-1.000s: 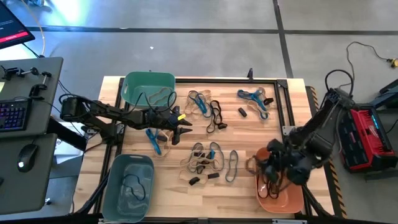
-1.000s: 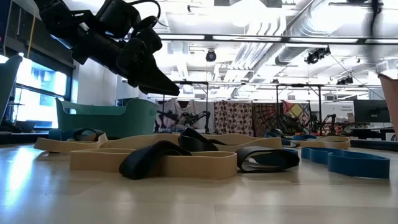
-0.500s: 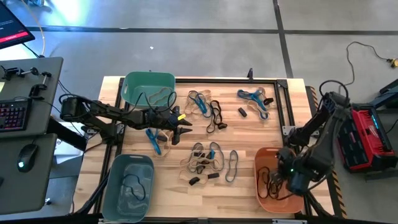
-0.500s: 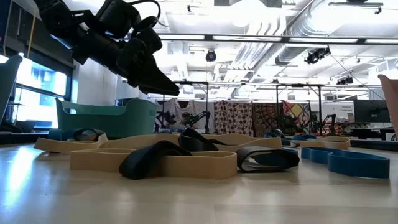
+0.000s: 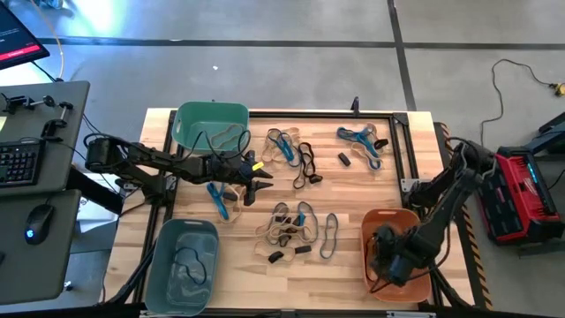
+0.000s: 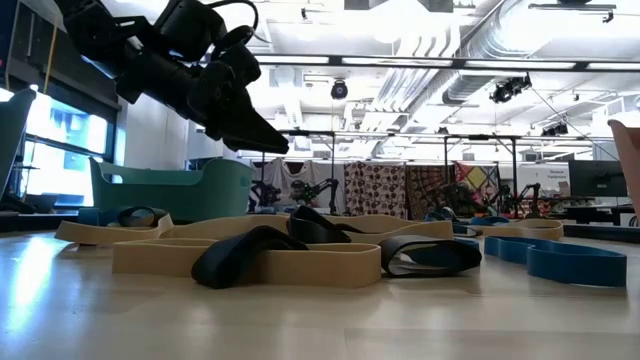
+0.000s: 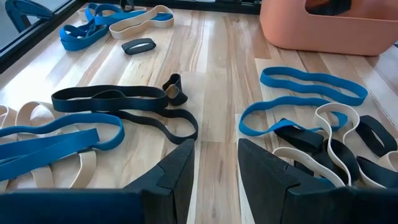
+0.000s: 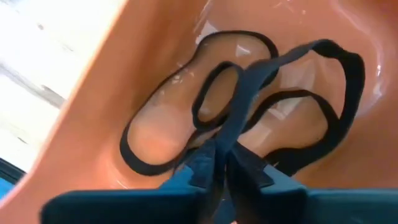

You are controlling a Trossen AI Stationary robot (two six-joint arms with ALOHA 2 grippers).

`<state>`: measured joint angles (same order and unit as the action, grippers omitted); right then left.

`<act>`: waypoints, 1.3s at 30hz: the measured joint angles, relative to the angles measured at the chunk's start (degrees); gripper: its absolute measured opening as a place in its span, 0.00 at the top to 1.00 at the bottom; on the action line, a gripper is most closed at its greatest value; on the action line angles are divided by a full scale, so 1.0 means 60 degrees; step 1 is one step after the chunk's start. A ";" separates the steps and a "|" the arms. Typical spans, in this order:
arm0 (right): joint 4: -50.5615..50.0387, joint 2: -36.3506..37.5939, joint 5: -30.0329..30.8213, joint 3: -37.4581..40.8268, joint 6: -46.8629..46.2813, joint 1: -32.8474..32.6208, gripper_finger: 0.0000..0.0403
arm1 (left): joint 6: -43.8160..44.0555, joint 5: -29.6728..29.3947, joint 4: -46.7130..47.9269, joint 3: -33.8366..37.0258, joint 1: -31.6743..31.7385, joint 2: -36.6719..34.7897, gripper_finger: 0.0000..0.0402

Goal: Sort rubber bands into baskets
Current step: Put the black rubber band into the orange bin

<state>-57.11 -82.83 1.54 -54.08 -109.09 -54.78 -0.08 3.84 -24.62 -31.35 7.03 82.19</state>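
Scene: a wooden tabletop (image 5: 344, 190) seen from above, two dark arms, three baskets, loose bands across the middle.
Baskets: teal basket (image 5: 187, 119) at upper left of the high view; grey-blue basket (image 5: 166, 238) at lower left; orange basket (image 5: 378, 221) at lower right.
Bands on the tabletop: a blue and black cluster (image 5: 291, 155) at upper centre; a blue band (image 5: 357, 137) at upper right; a mixed tan, black and blue pile (image 5: 296, 230) at lower centre.
Right gripper (image 5: 388, 263): over the orange basket, low inside it. In the right wrist view its jaws are nearly together, pinching a black band (image 8: 249, 93) that hangs down onto other black loops on the basket floor.
Left gripper (image 5: 260, 181): waits above the tabletop, left of centre, jaws a little spread, holding nothing.
How the bands handle: likely very light, limp and stretchy; they drape and snag on one another, so one lift may drag a neighbour along.
Where to grip: best on a single strand that arches clear of the wood, away from crossings.
Step in hand: looks like a black band being dropped into the orange basket.
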 joint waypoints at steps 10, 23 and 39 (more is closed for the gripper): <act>-0.1280 0.0004 -0.0767 -0.1097 0.1932 0.0939 0.64 | 0.0012 0.0000 -0.0004 0.0000 0.0004 0.0000 0.71; -0.2758 0.0018 0.2828 -0.3732 0.4676 0.2082 0.63 | 0.0565 -0.0019 -0.0055 0.0128 0.0028 0.0000 0.71; 0.3175 -0.1241 0.1687 -0.3171 1.3396 0.6046 0.63 | 0.0578 0.0015 -0.2124 0.1388 -0.0255 0.0004 0.90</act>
<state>-38.05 -90.27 11.66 -73.10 -28.71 -18.51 3.38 3.92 -37.36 -23.03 5.50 82.21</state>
